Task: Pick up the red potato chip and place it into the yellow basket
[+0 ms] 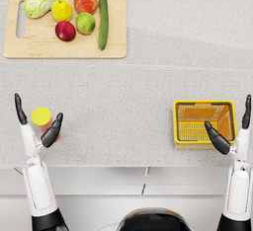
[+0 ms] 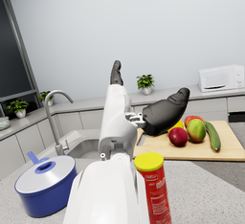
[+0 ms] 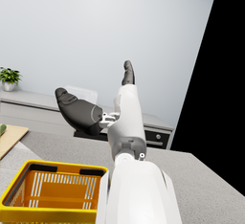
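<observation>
Chips [image 1: 43, 119], a red can with a yellow lid, stand upright on the counter [image 1: 123, 106] at the near left, and this place decides the coming move. The can is between the fingers [image 1: 20, 110] and the thumb of the left hand [image 1: 34, 126], so this hand is clearly the nearer one. The fingers are spread apart and nothing is held. In the head view the thumb seems to lie just beside the can, maybe over its lower part, but I cannot tell if it touches. In the left wrist view the can [image 2: 154, 189] stands beside the forearm, nearer to the camera than the left hand [image 2: 143, 106], so I judge the hand is higher than the can or slightly past it. The long axis of the can is vertical, so a grasp from the side around the body seems suitable.

The basket [image 1: 203, 105] sits at the near right, well apart from the can. The right hand [image 1: 231, 132] is above its right part, also with fingers apart and empty; the right wrist view shows the right hand [image 3: 103, 108] raised above the basket [image 3: 52, 189]. I think the left arm must carry the can to the right across the counter. The cutting board [image 1: 64, 50] with fruit and vegetables lies at the far left, out of that way.
</observation>
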Robot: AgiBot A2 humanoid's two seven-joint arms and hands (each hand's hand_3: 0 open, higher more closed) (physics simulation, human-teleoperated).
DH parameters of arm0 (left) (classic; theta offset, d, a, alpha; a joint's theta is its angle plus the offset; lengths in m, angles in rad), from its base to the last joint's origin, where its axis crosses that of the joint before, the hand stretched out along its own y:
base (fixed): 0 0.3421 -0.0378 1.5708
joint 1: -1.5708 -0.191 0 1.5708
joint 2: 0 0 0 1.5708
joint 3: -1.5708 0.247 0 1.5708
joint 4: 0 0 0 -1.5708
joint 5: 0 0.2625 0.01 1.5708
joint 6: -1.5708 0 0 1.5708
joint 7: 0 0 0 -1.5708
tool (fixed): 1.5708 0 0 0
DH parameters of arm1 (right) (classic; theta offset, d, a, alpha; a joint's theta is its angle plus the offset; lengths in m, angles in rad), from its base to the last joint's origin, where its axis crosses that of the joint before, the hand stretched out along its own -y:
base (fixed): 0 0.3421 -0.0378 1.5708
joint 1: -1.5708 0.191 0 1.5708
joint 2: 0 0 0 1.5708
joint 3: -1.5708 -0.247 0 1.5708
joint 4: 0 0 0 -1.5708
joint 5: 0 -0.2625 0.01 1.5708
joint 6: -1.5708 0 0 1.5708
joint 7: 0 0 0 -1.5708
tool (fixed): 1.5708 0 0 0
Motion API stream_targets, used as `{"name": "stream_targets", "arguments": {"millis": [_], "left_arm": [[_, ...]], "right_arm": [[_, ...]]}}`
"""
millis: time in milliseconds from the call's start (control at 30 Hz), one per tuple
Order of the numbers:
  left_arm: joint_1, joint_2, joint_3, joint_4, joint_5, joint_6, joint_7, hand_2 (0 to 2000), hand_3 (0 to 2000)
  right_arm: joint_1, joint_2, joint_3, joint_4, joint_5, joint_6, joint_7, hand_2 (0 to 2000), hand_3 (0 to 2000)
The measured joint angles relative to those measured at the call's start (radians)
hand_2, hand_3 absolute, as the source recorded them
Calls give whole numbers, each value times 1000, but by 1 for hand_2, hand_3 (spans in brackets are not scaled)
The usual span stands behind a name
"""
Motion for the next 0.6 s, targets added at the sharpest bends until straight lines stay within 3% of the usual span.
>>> {"name": "stream_targets", "arguments": {"millis": [333,600], "left_arm": [[-32,20,45,298,11,0,0,0,0],[32,26,62,605,11,0,0,0,0]], "right_arm": [[-52,-18,59,116,11,0,0,0,0],[-76,-29,50,116,11,0,0,0,0]]}}
